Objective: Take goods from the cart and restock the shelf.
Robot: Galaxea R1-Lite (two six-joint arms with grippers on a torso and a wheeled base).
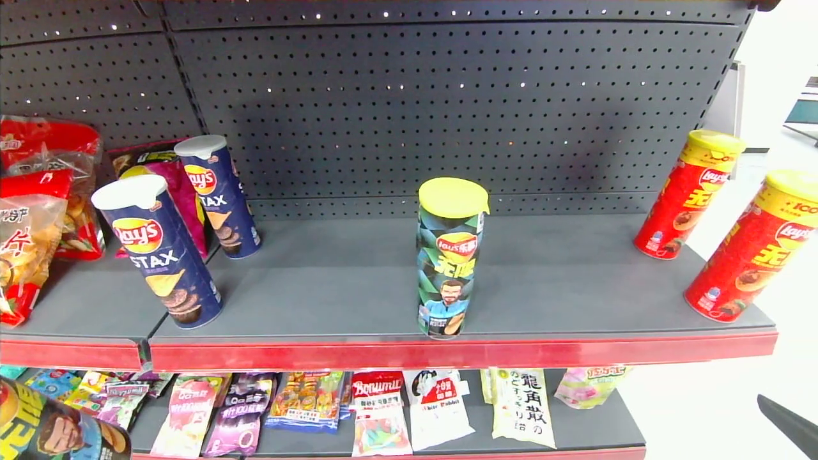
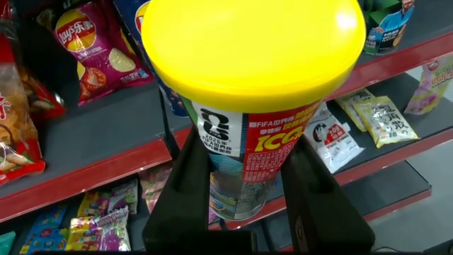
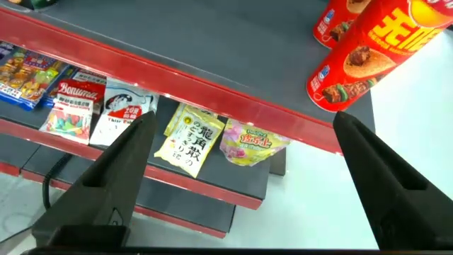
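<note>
Left wrist view: left hand (image 2: 246, 145) clamps a yellow-lidded chip can (image 2: 255, 49) before the front edge of the shelf (image 2: 99, 134); right hand (image 3: 246, 120) gapes wide and empty below its right front corner.

Shelf deck (image 1: 332, 281) matt grey, smooth, painted-metal look; front strip (image 1: 447, 353) glossy red; perforated back panel (image 1: 447, 96) matt dark. Crisp can (image 2: 265, 145) shows glossy printed wrap under a smooth yellow plastic lid (image 2: 251, 49). Sweet packets (image 1: 383, 409) on the lower tier are shiny plastic film.
</note>
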